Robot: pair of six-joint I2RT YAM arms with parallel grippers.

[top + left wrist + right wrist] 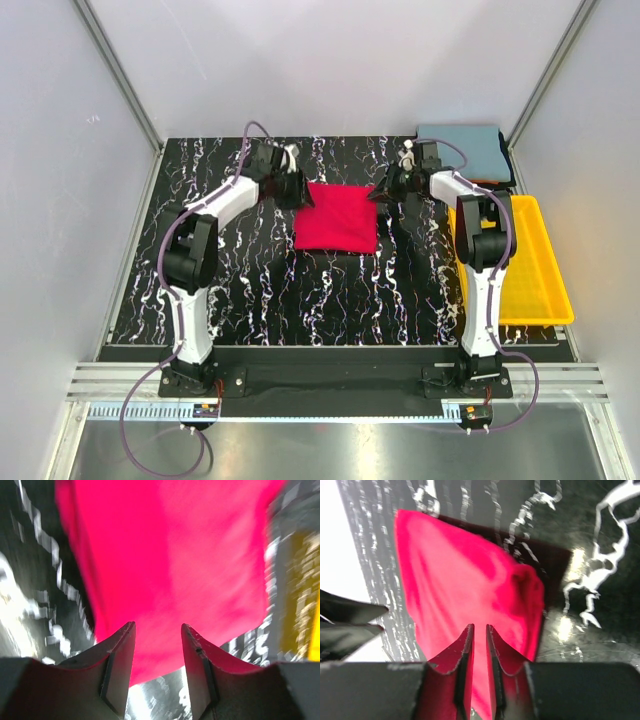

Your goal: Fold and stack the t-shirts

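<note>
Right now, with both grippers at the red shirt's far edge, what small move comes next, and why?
Probably close the left gripper on the edge of the red t-shirt. Its jaws stand apart with cloth just beyond the tips, while the right gripper is nearly shut at the other far corner. Both likely need a hold before lifting.

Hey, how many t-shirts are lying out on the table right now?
2 clearly: a red t-shirt folded in the middle, and a grey-blue t-shirt at the far right corner. Others may be hidden beneath the grey-blue one.
</note>
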